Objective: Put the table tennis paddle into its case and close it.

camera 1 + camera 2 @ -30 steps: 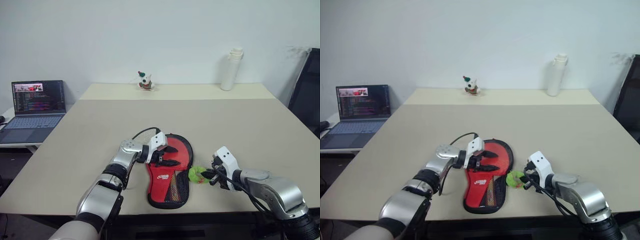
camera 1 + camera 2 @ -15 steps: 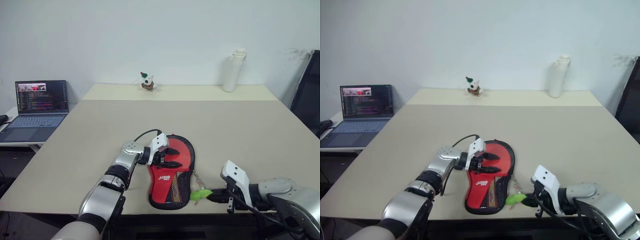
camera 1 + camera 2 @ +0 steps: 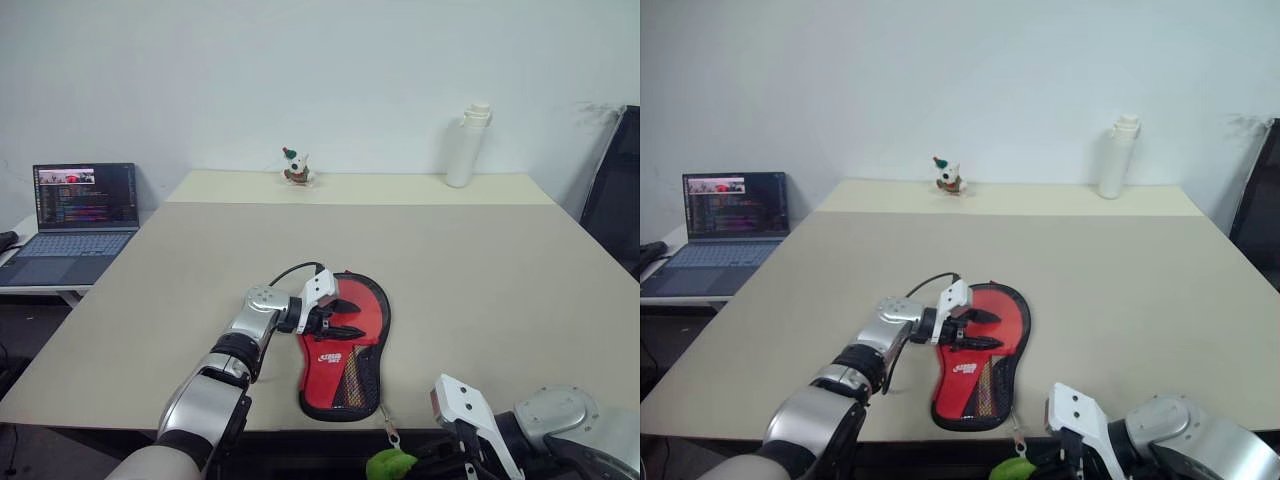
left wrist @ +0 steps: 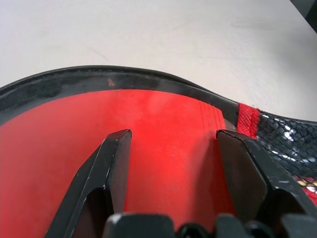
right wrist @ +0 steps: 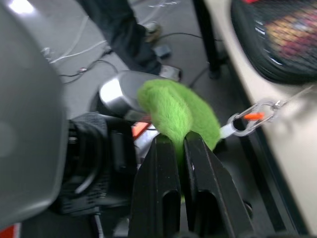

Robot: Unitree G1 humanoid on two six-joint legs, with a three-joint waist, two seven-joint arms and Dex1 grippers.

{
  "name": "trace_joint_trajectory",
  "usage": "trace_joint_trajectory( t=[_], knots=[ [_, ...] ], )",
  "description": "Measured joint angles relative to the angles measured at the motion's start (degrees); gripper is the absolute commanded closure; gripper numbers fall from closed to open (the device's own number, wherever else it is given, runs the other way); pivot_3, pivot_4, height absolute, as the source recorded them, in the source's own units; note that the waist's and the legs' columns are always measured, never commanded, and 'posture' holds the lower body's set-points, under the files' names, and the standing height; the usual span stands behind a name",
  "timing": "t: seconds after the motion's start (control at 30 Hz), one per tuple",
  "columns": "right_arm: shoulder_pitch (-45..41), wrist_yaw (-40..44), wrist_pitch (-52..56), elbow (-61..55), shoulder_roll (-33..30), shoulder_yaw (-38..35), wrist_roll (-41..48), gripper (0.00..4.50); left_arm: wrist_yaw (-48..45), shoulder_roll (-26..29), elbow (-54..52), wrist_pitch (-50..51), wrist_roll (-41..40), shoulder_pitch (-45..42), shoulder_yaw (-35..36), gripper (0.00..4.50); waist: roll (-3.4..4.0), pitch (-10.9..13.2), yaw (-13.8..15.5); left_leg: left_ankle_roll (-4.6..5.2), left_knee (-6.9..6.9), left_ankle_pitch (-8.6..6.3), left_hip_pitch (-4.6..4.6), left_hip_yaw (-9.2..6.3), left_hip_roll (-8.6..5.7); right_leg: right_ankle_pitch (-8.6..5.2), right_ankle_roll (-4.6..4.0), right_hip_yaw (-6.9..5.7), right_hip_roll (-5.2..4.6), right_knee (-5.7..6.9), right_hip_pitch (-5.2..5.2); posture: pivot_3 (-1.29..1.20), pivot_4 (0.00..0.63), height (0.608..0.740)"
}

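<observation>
The case (image 3: pixel 345 350) lies flat near the table's front edge, red side up, with a white logo and black mesh. My left gripper (image 3: pixel 345 321) rests open on its round upper part, both fingers spread over the red fabric (image 4: pixel 168 163). My right gripper (image 5: pixel 177 141) is shut on a green fuzzy pom (image 3: pixel 390 464), held below and in front of the table edge. A small metal clip (image 5: pixel 250 121) and thin cord link the pom to the case's lower right edge. The table tennis paddle is hidden.
An open laptop (image 3: pixel 72 215) sits on a side table at the left. A small toy figure (image 3: pixel 294 166) and a white bottle (image 3: pixel 467 146) stand at the table's far edge. A black chair (image 3: pixel 615 190) is at the right. Cables lie on the floor (image 5: pixel 79 44).
My right gripper has pulled back from beside the case to past the table's front edge, taking the green pom and its cord with it. The left gripper has stayed on the case.
</observation>
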Motion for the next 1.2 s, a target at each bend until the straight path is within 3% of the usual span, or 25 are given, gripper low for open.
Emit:
trace_joint_trajectory(
  t=[0.33,0.47,0.63,0.83,0.97,1.2],
  knots=[
    [-0.7,-5.09,2.77,-2.91,3.87,0.28,6.24,4.44,-0.2,0.05,-1.3,0.45,0.15,0.24,-0.07,1.53,0.01,-0.04,0.03,-0.01,-0.03,0.0,-0.03,-0.02,0.02,0.0,0.0,0.02,-0.07,-0.08,0.0,0.0,0.15,0.74],
    [-1.42,-5.44,3.62,-2.86,4.19,0.58,7.22,3.5,-0.19,0.06,-1.77,0.95,0.15,0.36,-0.07,1.53,0.0,-0.04,0.03,0.0,-0.04,0.0,-0.03,-0.03,0.01,0.0,0.0,0.02,-0.09,-0.09,0.0,0.0,0.15,0.74],
    [-3.21,-5.63,3.97,-2.83,4.19,0.88,8.43,1.73,-0.06,0.07,-2.04,1.14,0.25,0.46,-0.07,1.53,0.0,-0.04,0.03,0.0,-0.02,0.0,-0.02,-0.04,0.01,0.01,0.01,0.01,-0.09,-0.06,0.0,0.0,0.15,0.74],
    [-8.89,-10.27,2.67,5.77,5.8,-6.14,7.33,1.73,0.0,0.05,-6.03,2.2,-0.48,2.7,0.69,1.53,0.01,-0.03,0.08,-0.01,-0.02,0.0,-0.04,-0.03,-0.03,0.03,0.04,0.05,-0.16,-0.08,0.0,0.0,0.15,0.74],
    [-10.81,-10.17,-6.04,14.33,8.78,-9.01,2.18,1.73,-0.16,2.38,-18.26,7.4,-3.55,9.03,2.43,1.53,0.01,0.03,-0.17,0.0,-0.08,-0.01,-0.25,-0.03,0.03,0.02,0.02,0.13,-0.11,-0.11,-0.24,0.0,0.15,0.74],
    [-16.85,-3.05,-20.23,35.54,11.41,-10.34,-4.13,1.73,3.7,13.05,-54.87,26.43,-13.24,27.38,9.03,1.53,0.18,0.24,-0.52,0.0,-0.07,-0.01,-0.25,-0.07,0.08,0.03,0.0,0.22,-0.14,-0.06,-0.32,0.0,0.15,0.74]
  ],
)
